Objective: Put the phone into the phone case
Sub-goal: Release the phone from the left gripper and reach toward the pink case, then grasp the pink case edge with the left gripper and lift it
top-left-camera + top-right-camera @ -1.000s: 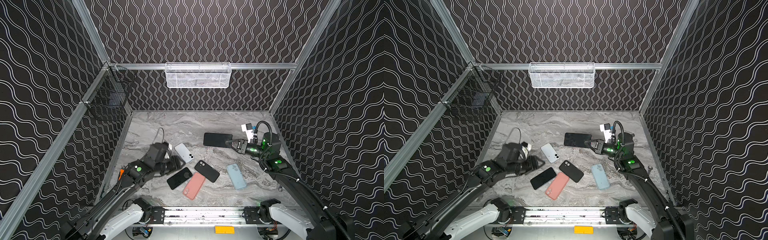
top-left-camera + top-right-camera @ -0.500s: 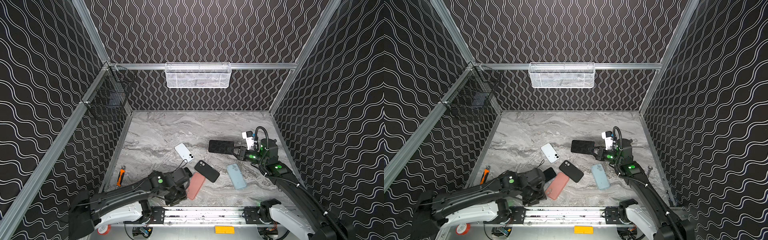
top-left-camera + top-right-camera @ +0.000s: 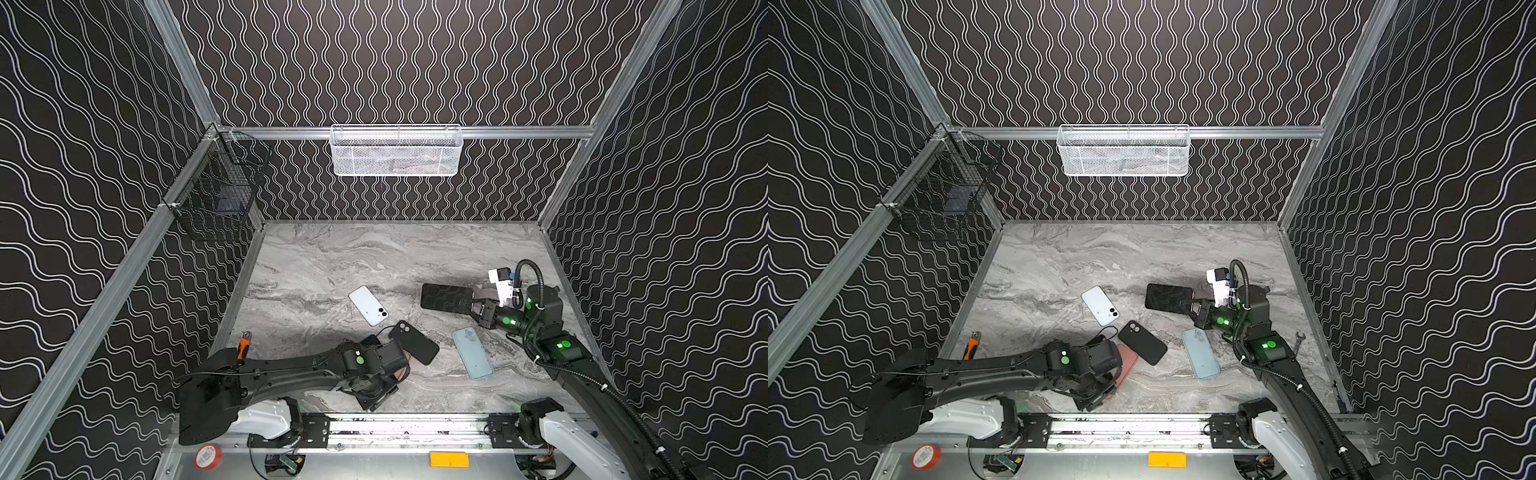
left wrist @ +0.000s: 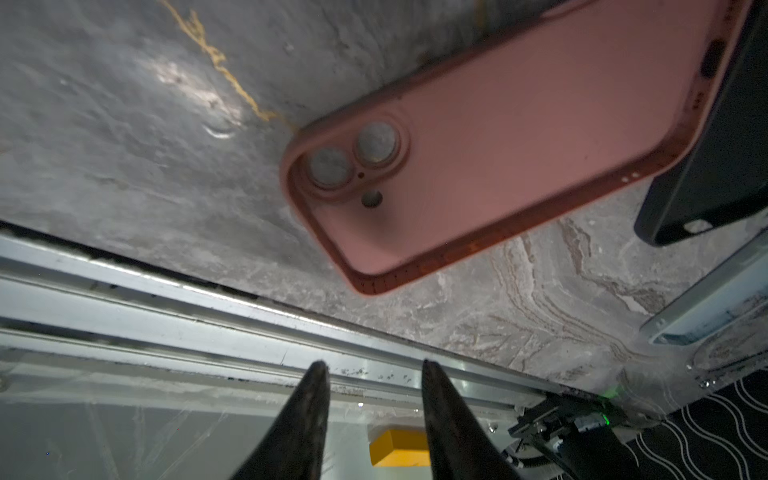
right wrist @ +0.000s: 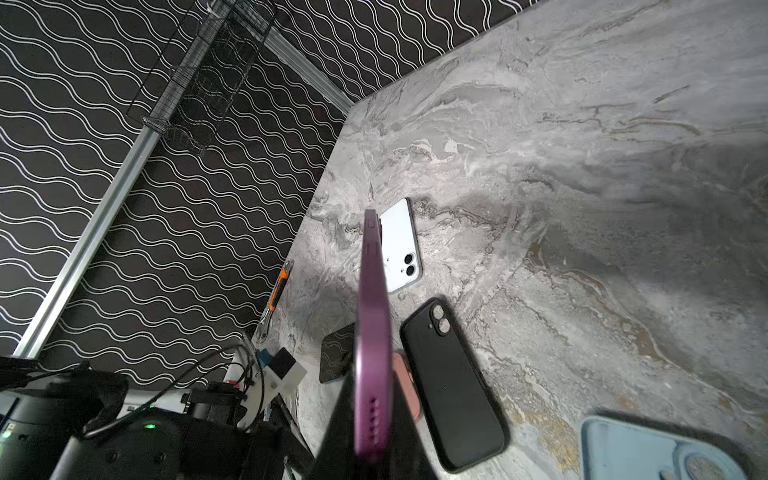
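The purple phone [image 5: 372, 332] is hanging over the right of the surface [image 3: 332, 257], the right tool [image 3: 473, 307] clamping its end; the left tool [image 4: 372, 365] is hovering near the pink case [image 4: 498, 145], fingers apart, gripping nothing

Count: 3 phones, 3 cases, 2 baskets, 2 tools.
Phones: white phone [image 3: 368, 305], purple phone [image 5: 372, 332], dark phone [image 5: 335, 357]. Cases: pink case [image 4: 498, 145], black case [image 3: 415, 343], light-blue case [image 3: 471, 353]. Baskets: white basket [image 3: 395, 151] at 12 o'clock, black wire basket [image 3: 216, 195] at 10 o'clock. Orange-handled tool [image 3: 244, 347] at 8 o'clock, wrench at 4 o'clock.
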`<state>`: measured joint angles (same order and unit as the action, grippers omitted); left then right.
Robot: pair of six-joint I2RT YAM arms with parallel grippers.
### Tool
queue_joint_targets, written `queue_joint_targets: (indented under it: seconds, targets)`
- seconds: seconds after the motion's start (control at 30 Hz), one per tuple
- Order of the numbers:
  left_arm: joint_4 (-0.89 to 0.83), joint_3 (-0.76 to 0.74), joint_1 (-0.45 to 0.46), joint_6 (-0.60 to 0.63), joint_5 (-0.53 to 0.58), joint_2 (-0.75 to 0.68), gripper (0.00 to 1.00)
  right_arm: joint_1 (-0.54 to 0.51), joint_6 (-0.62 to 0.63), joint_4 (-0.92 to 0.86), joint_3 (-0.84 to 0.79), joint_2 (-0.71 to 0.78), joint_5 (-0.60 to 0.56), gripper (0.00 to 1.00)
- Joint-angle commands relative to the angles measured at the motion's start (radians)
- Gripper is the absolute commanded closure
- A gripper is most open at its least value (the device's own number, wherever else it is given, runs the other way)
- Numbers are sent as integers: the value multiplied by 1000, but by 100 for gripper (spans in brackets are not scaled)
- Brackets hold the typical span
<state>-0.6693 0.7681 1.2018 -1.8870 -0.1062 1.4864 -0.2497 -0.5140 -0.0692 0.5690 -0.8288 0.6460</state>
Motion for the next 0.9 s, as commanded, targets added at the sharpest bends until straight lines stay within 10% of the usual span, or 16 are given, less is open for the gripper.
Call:
queue_joint_targets:
  seconds: [0.0,0.87]
  targets:
    - [-21,19,4,-85,39,16,59,-1,-3,36,-2,4,23,100]
    - [152,-129,-2,-239,18,58,66,0,48,-10,27,-16,9,100]
